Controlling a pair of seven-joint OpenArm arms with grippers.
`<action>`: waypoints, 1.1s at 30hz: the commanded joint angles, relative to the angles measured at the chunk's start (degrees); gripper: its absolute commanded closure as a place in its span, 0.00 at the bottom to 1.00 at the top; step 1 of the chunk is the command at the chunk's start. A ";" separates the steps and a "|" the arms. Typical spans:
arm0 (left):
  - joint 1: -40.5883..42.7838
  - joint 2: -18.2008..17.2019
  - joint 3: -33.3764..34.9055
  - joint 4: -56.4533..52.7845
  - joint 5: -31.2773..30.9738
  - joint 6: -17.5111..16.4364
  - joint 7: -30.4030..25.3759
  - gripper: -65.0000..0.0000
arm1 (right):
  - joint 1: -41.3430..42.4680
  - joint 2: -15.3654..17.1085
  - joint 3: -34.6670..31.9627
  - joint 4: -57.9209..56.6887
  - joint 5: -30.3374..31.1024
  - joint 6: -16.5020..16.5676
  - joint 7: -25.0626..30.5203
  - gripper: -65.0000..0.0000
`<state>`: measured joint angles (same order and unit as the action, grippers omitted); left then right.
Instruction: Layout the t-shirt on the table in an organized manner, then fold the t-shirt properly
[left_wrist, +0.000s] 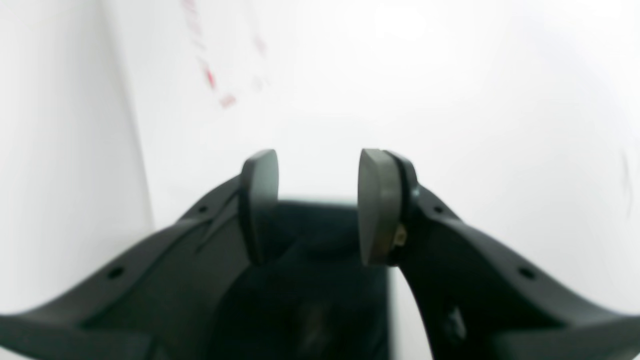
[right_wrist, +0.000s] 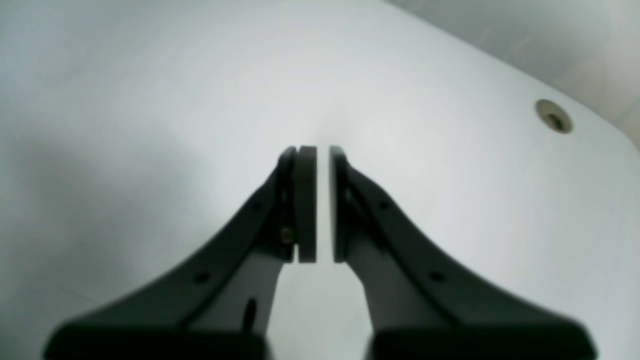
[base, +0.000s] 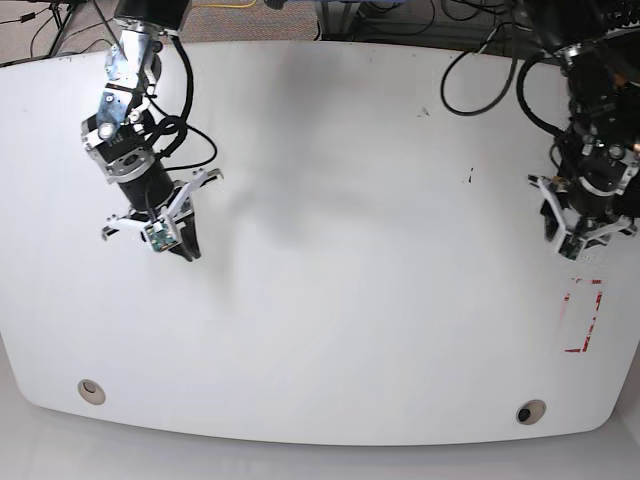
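Now, over toward the left edge of the table (base: 350, 300): right gripper (base: 185, 250) poised above the white top, clenched, just a sliver of light between the pads. Round hole (base: 91, 391) near the front-left corner, another (base: 530, 411) front-right. Across at the right edge: left gripper (base: 575, 245) released, pads well apart, just behind the red tape rectangle (base: 583, 318). Whereabouts of the t-shirt: at the right edge, mostly hidden behind the left arm.

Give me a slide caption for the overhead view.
Two robot arms hover over a white table; black t-shirt mostly hidden behind the left arm.
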<state>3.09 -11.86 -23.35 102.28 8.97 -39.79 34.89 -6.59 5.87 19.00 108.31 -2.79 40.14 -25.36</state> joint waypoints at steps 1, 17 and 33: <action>-0.41 3.20 1.95 -0.08 1.71 -0.21 -10.50 0.63 | -0.40 -0.73 0.29 -2.07 -1.83 -0.14 7.04 0.93; 18.05 9.00 8.89 3.70 3.38 13.29 -33.62 0.63 | -17.98 -2.31 1.96 1.18 -0.86 -0.14 12.93 0.93; 53.13 8.82 8.72 12.84 3.29 13.29 -33.71 0.63 | -45.15 -2.22 3.28 7.34 10.30 -0.14 13.19 0.93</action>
<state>53.06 -2.61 -13.76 113.95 12.88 -27.16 2.74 -49.17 3.31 21.23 114.58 5.39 40.07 -13.76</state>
